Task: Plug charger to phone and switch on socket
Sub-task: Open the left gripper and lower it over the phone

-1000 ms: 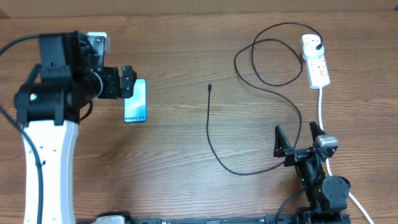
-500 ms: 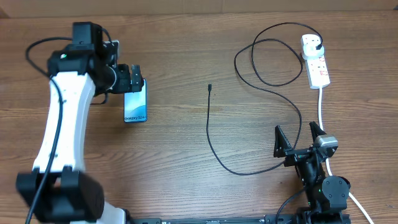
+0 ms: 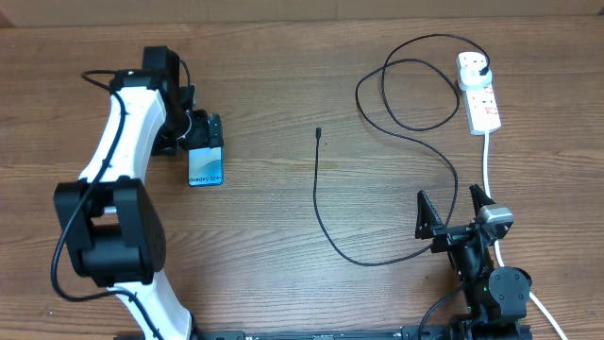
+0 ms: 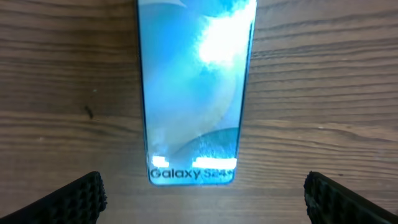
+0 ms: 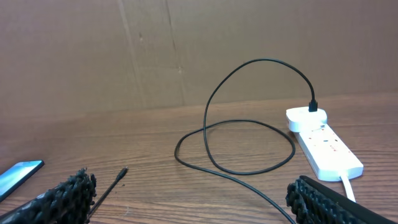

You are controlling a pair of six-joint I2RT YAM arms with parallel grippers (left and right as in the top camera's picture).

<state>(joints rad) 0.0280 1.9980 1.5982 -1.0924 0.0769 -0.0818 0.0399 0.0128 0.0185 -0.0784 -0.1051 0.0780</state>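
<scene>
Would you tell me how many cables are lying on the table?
2, leaving aside the arms' own wiring. The black charger cable loops from the power strip at far right to the centre; the strip's thick white cord runs toward the near edge.

Bare table (image 3: 264, 236) flanks phone (image 4: 193, 93) — charger (image 3: 315, 179) loops crowd socket (image 3: 478, 90).

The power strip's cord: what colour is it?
The cord is white, best seen in the overhead view.

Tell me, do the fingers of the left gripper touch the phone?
Apart. In the left wrist view, bare wood shows between each of the left fingers and the phone, which lies between them.
</scene>
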